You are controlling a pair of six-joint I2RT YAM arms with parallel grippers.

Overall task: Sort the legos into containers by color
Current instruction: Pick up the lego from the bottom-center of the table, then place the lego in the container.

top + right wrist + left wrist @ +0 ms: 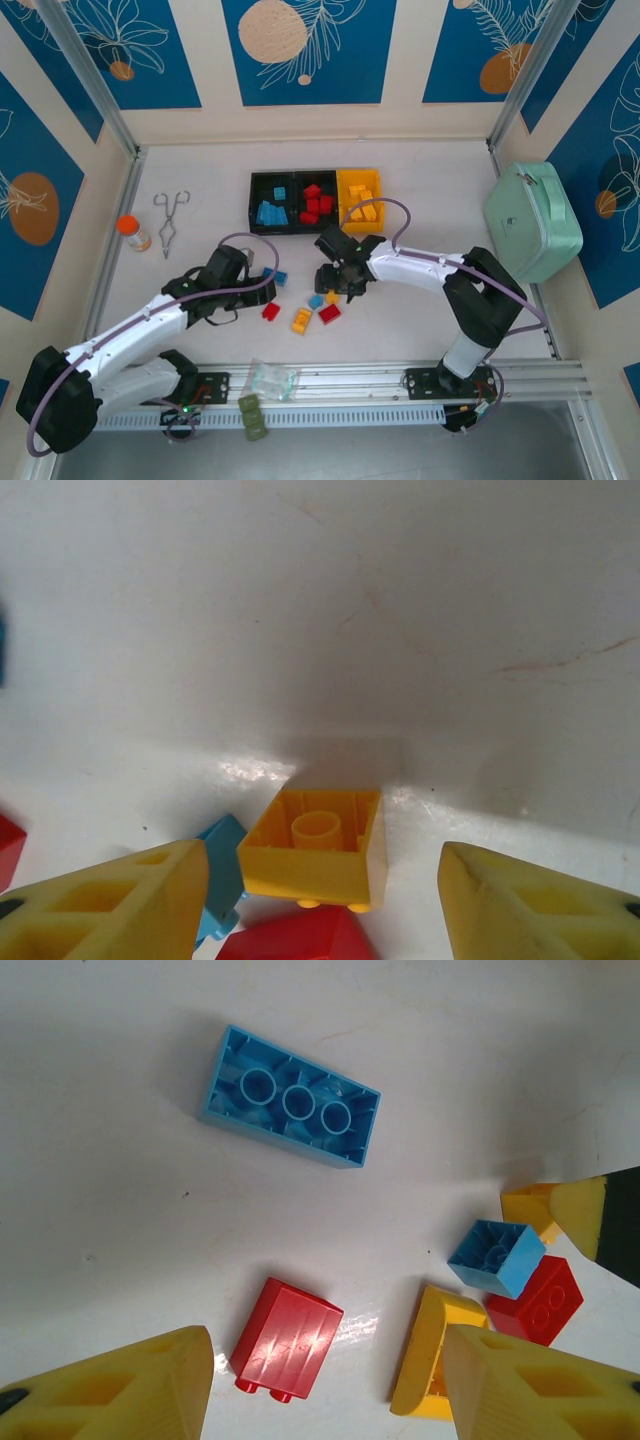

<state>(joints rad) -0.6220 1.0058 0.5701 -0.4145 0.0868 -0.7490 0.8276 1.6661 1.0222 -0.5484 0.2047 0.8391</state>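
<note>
White-shelled, both arms stretch forward from the near rail, elbows bent and wrists tipped down over the loose legos. The left fingers stand wide apart and hold nothing. A red brick lies on the desk between them, and a long blue brick lies beyond. The right fingers stand apart on either side of a yellow brick without touching it. Other legos sit sorted in the containers at the far side: blue left, red middle, yellow right. A mint-green case stands at the right. Tongs and an orange-capped bottle lie at the left, and a clear bag lies by the rail. Blue leaf-patterned panels wall the cell.
</note>
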